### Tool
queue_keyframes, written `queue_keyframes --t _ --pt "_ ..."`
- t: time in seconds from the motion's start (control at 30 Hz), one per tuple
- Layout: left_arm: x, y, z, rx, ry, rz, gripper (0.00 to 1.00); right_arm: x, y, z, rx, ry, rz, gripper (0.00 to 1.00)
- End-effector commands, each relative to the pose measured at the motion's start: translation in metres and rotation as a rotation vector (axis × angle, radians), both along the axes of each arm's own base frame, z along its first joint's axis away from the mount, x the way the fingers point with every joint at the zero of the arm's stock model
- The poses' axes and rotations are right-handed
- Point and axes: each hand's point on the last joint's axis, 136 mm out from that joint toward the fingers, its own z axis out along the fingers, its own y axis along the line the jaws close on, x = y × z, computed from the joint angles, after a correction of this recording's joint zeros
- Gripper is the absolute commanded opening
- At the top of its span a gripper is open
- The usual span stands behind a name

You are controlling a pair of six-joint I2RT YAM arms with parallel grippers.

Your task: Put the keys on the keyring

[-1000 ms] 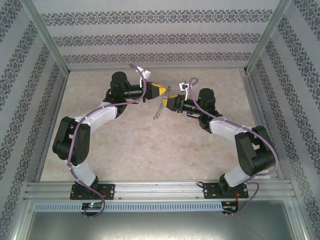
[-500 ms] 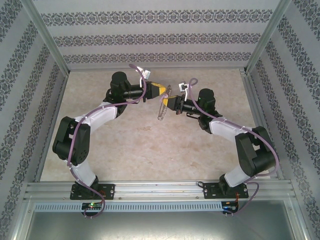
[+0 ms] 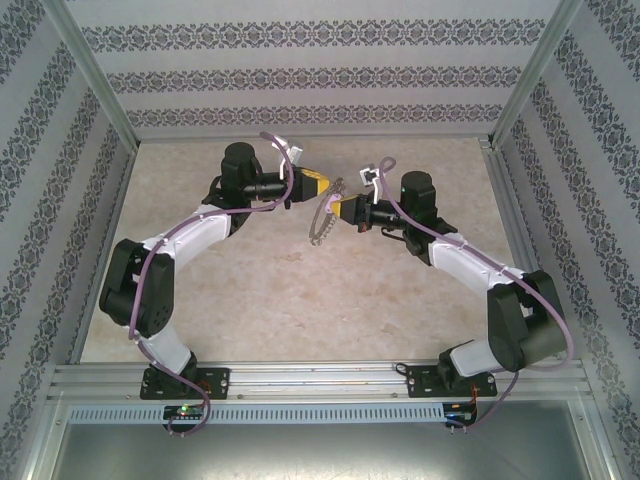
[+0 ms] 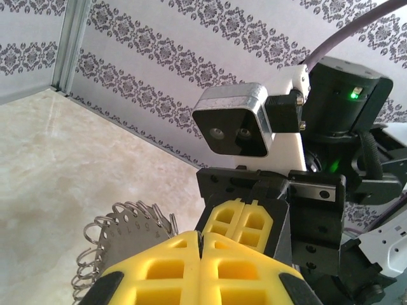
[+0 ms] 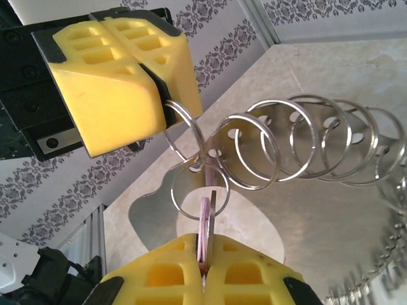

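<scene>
Lilac-headed key (image 5: pixel 204 222), one; silvery looped keyring (image 5: pixel 318 216), one.

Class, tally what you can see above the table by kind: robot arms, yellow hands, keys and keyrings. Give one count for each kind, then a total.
robot arms: 2
yellow hands: 2
key: 1
keyring: 1
Total: 6

The lilac-headed key (image 5: pixel 205 217) stood edge-on, its tip at a small loop of the silvery keyring (image 5: pixel 356 159), which hung aloft, many-looped.
</scene>
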Motion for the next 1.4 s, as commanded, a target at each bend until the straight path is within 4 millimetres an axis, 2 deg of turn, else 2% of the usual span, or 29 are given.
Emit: queue_keyframes --t 0.0,0.37,0.57,0.77,1.0,1.37 --pt "-0.007 0.0 0.026 -0.001 -0.106 0.0 0.0 -0.003 -0.005 0.011 -0.04 -0.028 0.018 0.0" --pt "-0.01 0.002 0.024 0.012 -0.111 -0.002 0.0 0.005 -0.002 0.018 -0.099 -0.011 0.031 0.0" --pt "-0.011 0.002 0.022 0.015 -0.11 -0.005 0.0 0.01 -0.001 0.012 -0.129 0.01 0.029 0.0" --pt "-0.011 0.002 0.023 0.021 -0.118 -0.002 0.0 0.012 -0.011 0.003 -0.239 0.014 -0.01 0.0" --pt "-0.011 0.002 0.021 0.028 -0.117 -0.002 0.0 0.012 -0.014 0.01 -0.294 -0.006 -0.013 0.0" --pt "-0.01 0.002 0.019 0.03 -0.115 -0.005 0.0 0.013 -0.005 0.015 -0.402 -0.029 0.005 0.0"
